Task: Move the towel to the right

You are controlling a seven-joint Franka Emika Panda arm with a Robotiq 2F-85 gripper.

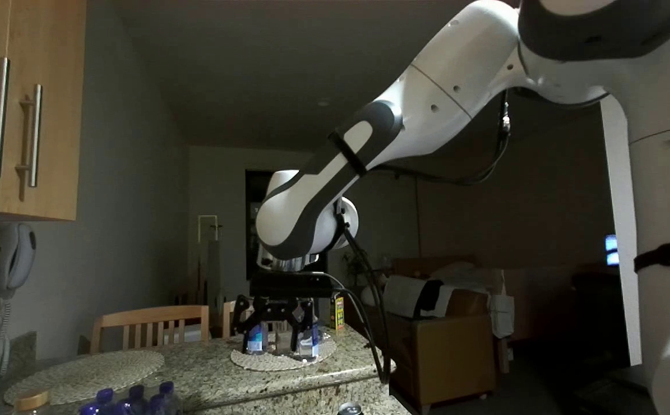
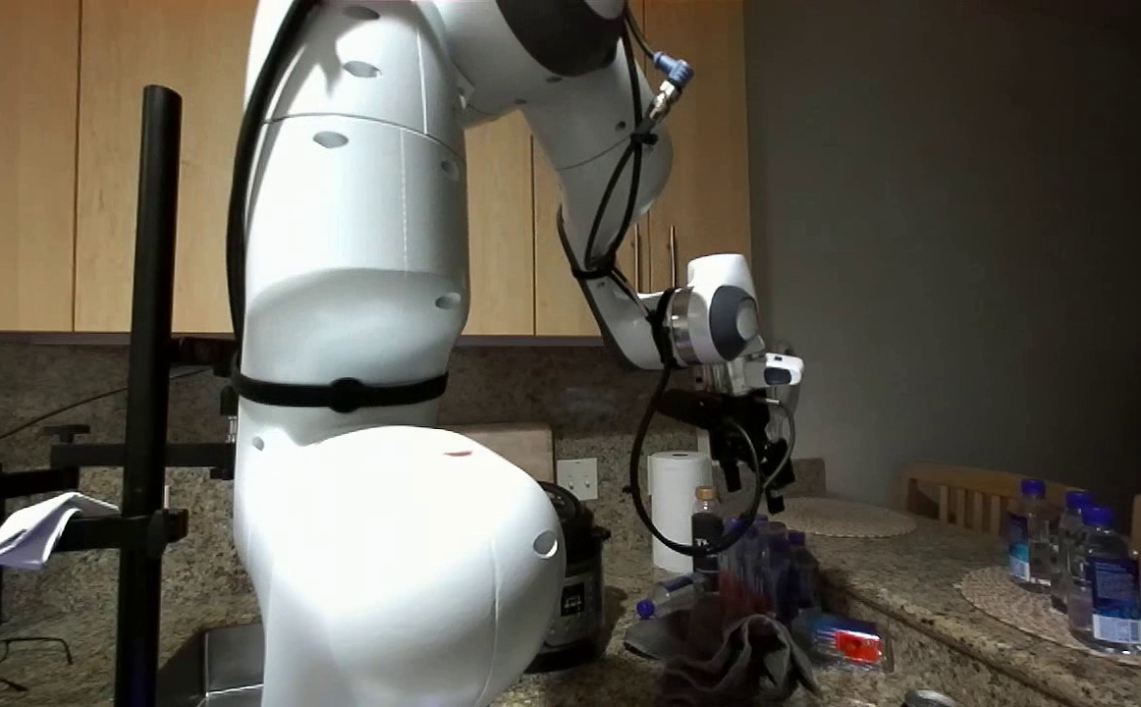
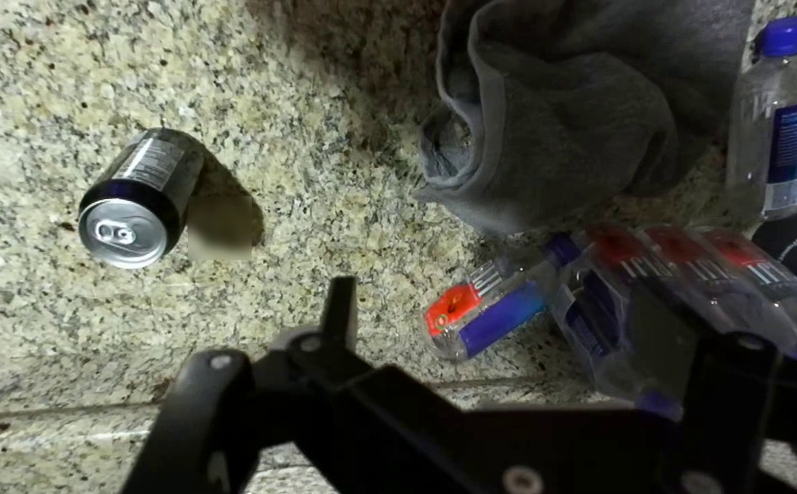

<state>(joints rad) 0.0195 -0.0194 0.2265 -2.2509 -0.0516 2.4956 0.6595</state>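
**Rumpled grey cloth towel point(image 3: 570, 130) lying on speckled granite counter point(image 3: 330, 206)**

In the wrist view the towel is resting toward two o'clock from centre, its dull fabric bunching into rounded folds and running past the top edge. A paler edge is curling down its nine o'clock side. At its seven o'clock, a clear plastic bottle point(image 3: 498, 312) with a red-and-blue label is lying just beside it; a silver-topped can point(image 3: 143, 195) is standing well apart at nine o'clock. The black two-fingered gripper point(image 1: 270, 349) is hanging with fingers standing wide apart.
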